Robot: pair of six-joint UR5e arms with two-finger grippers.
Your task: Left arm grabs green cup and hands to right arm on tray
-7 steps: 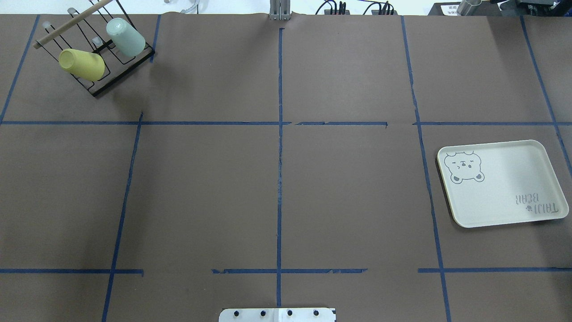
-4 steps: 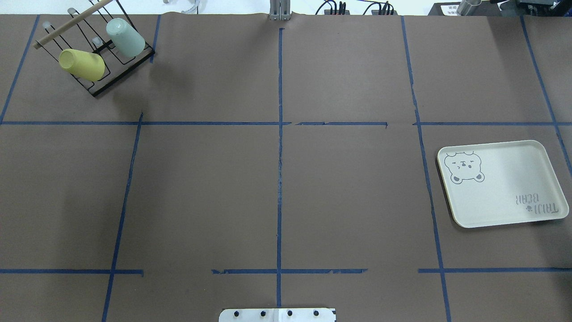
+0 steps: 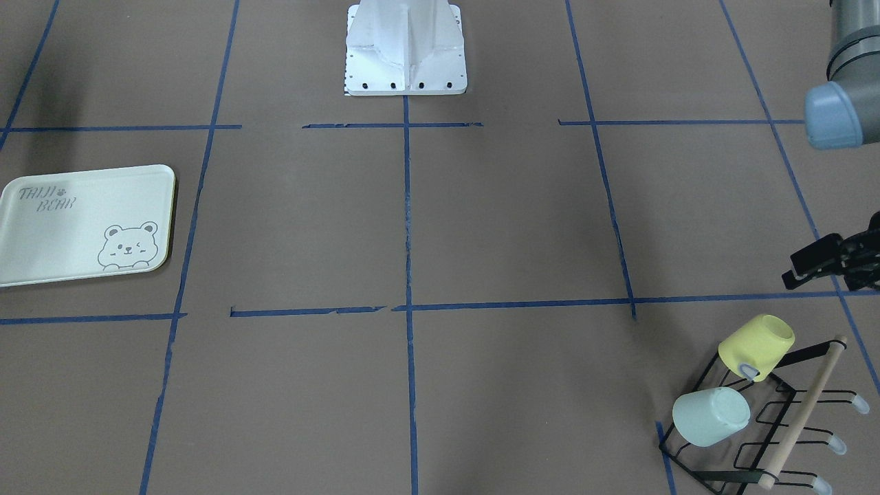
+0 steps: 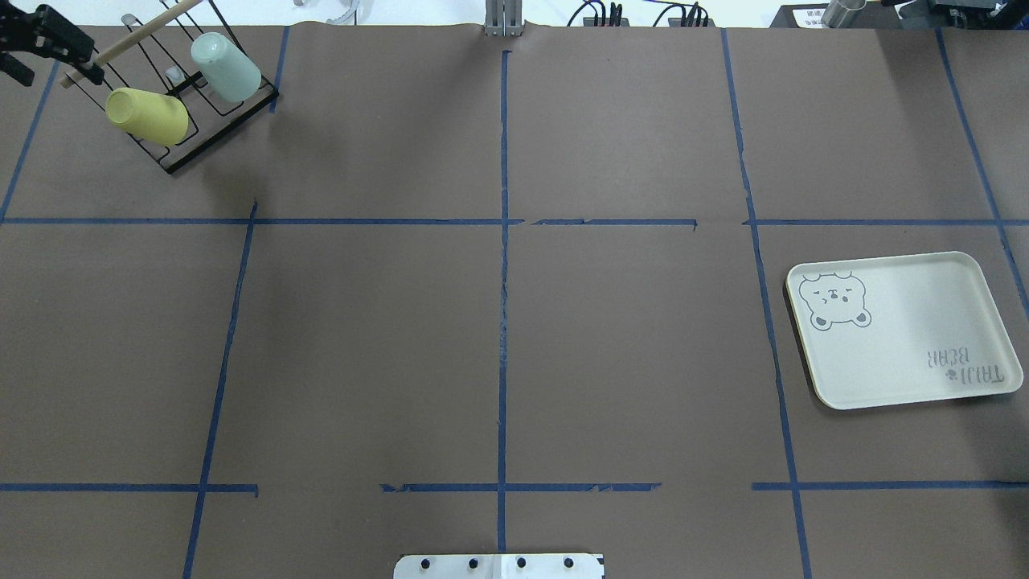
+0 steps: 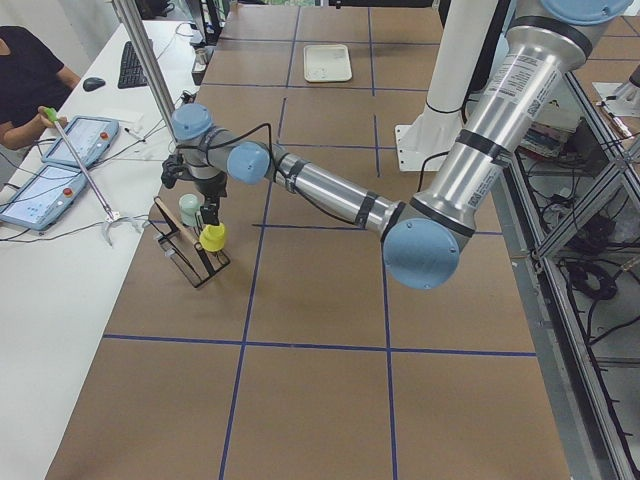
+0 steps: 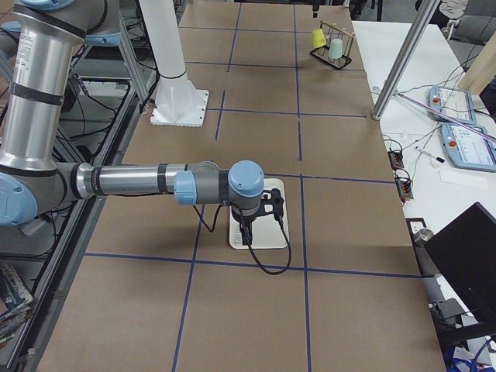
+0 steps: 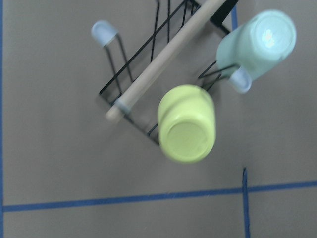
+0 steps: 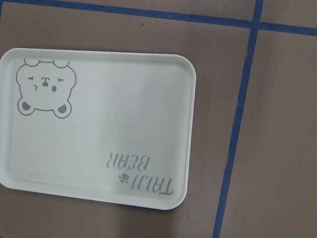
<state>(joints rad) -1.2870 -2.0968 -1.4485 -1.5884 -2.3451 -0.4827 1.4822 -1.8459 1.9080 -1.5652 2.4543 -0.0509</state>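
Note:
The green cup hangs upside down and tilted on a peg of a black wire rack at the far left of the table. It also shows in the left wrist view and the front view. My left gripper hovers just left of the rack, apart from the cup, and looks open and empty; it also shows in the front view. The tray lies bare at the right and fills the right wrist view. My right gripper hangs over the tray; it is open.
A yellow cup hangs on the same rack beside the green one, nearer to me. A wooden rod runs across the rack's top. Blue tape lines cross the brown table. The robot's base plate sits at the near edge.
My left gripper has come into the overhead view at the far left corner, beside the rack. The cups, rack and tray have not moved.

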